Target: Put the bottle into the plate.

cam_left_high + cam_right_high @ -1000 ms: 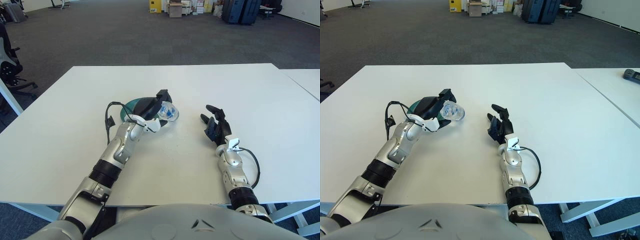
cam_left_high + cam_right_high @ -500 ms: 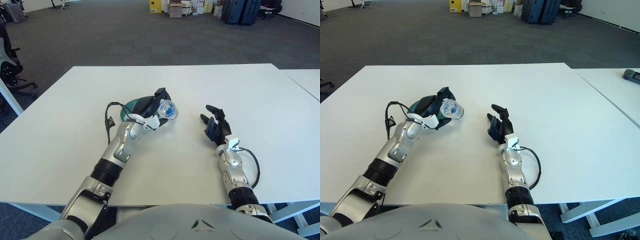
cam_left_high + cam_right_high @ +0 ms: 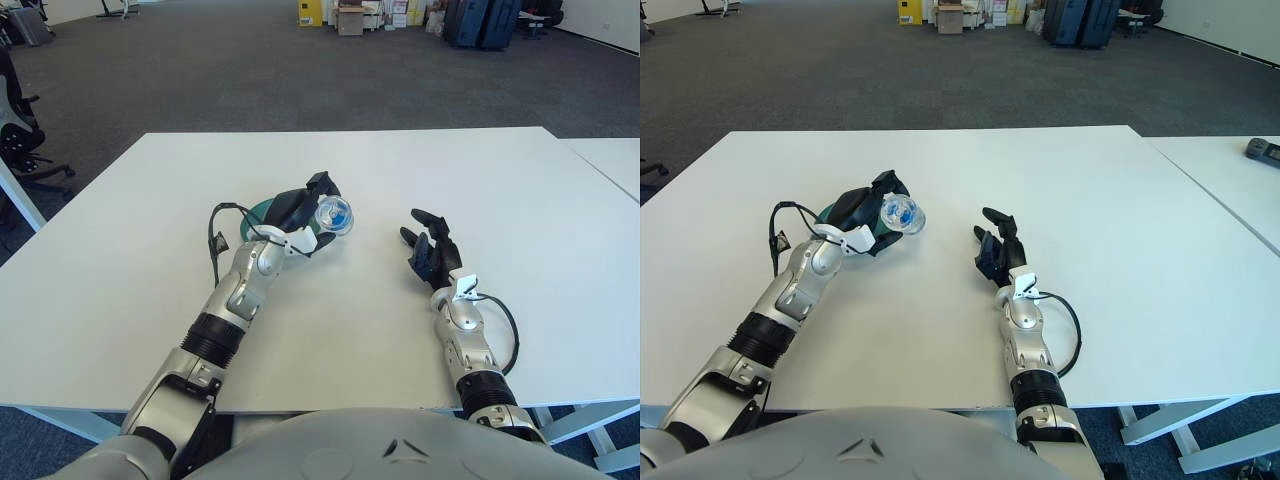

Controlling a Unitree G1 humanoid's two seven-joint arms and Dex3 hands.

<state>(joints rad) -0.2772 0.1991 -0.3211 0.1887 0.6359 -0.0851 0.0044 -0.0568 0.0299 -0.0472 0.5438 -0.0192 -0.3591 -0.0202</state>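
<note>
On the white worktop [image 3: 150,210], left eye view, the left hand [image 3: 300,215] grips the clear bottle [image 3: 332,214] just right of the teal plate [image 3: 262,212] (mostly hidden); right eye view, the right hand [image 3: 997,250] shows right of the bottle, fingers spread, holding nothing.

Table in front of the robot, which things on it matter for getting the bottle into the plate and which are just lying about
Part of the job:
- bottle, held in the left hand
- plate, green, mostly hidden under that hand

Just about:
- right hand, idle, to the right of the bottle
- dark device on the neighbouring table
- office chair, far left
</note>
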